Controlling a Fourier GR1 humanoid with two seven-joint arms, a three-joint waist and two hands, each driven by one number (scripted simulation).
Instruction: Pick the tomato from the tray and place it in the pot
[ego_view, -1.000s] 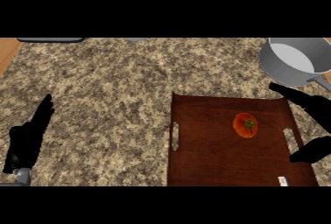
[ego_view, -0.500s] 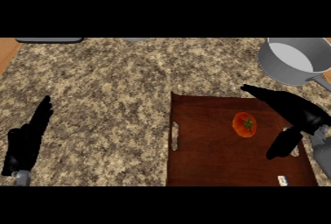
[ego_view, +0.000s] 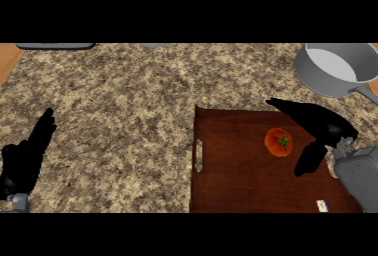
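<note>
A red tomato with a green stem lies on the dark brown wooden tray at the counter's right. My right hand hovers over the tray's right side, open, fingers stretched past the tomato's far side and thumb hanging down at its near right; the tomato sits in the gap, and I cannot tell whether it is touched. The grey metal pot stands at the far right corner, beyond the tray. My left hand rests open at the left edge, fingers up.
The speckled granite counter spreads left of the tray. The pot's handle points toward the right edge. A small white tag lies at the tray's near right corner. A dark object sits at the far left edge.
My right hand has moved left over the tray, bringing its fingers and thumb to either side of the tomato. The tomato, tray and pot have stayed put; my left hand has shifted slightly left.
</note>
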